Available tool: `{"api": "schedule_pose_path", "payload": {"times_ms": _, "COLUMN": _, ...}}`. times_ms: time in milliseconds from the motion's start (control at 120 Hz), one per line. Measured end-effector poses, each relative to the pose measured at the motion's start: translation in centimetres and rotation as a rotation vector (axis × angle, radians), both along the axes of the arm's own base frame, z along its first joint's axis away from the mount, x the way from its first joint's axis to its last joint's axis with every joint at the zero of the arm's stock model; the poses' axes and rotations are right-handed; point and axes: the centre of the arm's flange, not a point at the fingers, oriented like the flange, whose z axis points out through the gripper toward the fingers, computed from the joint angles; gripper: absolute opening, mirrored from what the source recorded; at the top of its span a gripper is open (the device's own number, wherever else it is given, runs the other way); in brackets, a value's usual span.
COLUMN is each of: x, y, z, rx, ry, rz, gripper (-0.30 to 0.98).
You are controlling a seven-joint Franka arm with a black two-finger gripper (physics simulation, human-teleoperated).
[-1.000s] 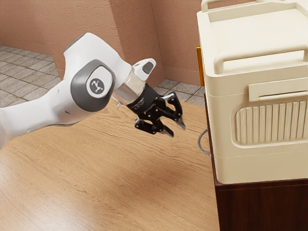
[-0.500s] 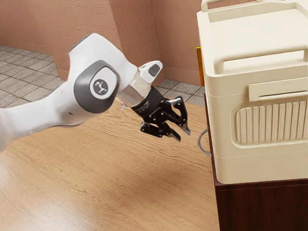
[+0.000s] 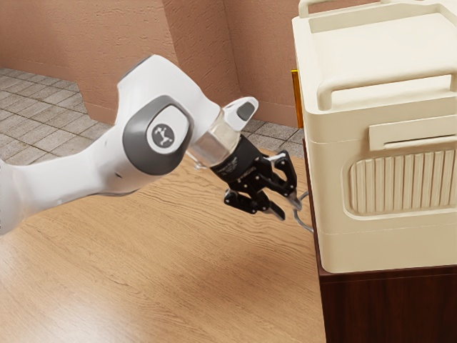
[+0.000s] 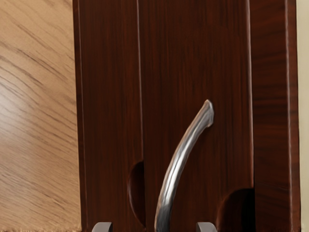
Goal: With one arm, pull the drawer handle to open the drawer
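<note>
One black gripper (image 3: 289,212), fingers parted, stood beside the dark wooden cabinet (image 3: 389,307); one curved silver handle (image 4: 177,159), mounted on the dark drawer front (image 4: 193,58), ran toward the gap between the fingertips; contact between finger and handle could not be told; one cream case (image 3: 400,250) sat on the cabinet.

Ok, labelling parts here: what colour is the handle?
Silvery; the handle shows best in the wrist view.
</note>
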Motion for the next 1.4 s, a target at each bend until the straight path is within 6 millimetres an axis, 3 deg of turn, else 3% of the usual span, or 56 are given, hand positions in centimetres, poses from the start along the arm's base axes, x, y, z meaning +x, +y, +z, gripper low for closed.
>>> {"api": "schedule_pose_path", "payload": {"times_ms": 225, "x": 0.1, "y": -1.8, "z": -0.8, "rx": -0.003, "ry": 0.011, "rz": -0.033, "gripper": 0.14}}
{"api": "schedule_pose_path", "payload": {"times_ms": 775, "x": 0.4, "y": -2.2, "z": -1.2, "rx": 0.050, "ry": -0.010, "rz": -0.059, "gripper": 0.00}}
{"api": "schedule_pose_path", "payload": {"times_ms": 1192, "x": -0.3, "y": -1.3, "z": -1.2, "rx": 0.076, "ry": -0.009, "rz": -0.049, "gripper": -0.04}}
{"api": "schedule_pose_path", "payload": {"times_ms": 1400, "x": -1.3, "y": 0.1, "z": -1.2, "rx": 0.090, "ry": -0.002, "rz": -0.024, "gripper": -0.04}}
